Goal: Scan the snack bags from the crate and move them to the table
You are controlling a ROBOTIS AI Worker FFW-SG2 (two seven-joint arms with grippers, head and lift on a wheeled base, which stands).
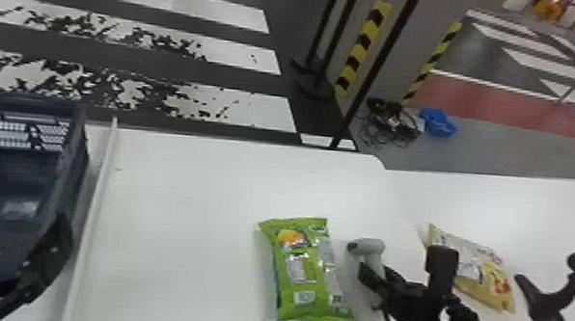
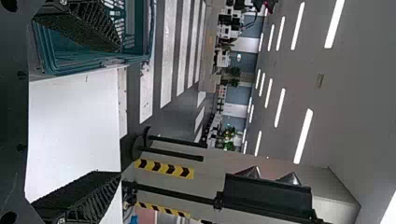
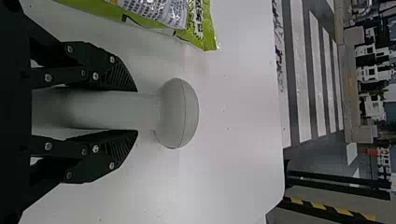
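clasping the scanner is the right gripper.

So the scanner is plain light grey with a dark nose. The snack bag just left of it is loud green with an orangey picture and pale label blocks. The other bag, right of it, is yellow and whitish. Crate well off left is dark blue, kinda teal in the left wrist view. Table under it's plain white.
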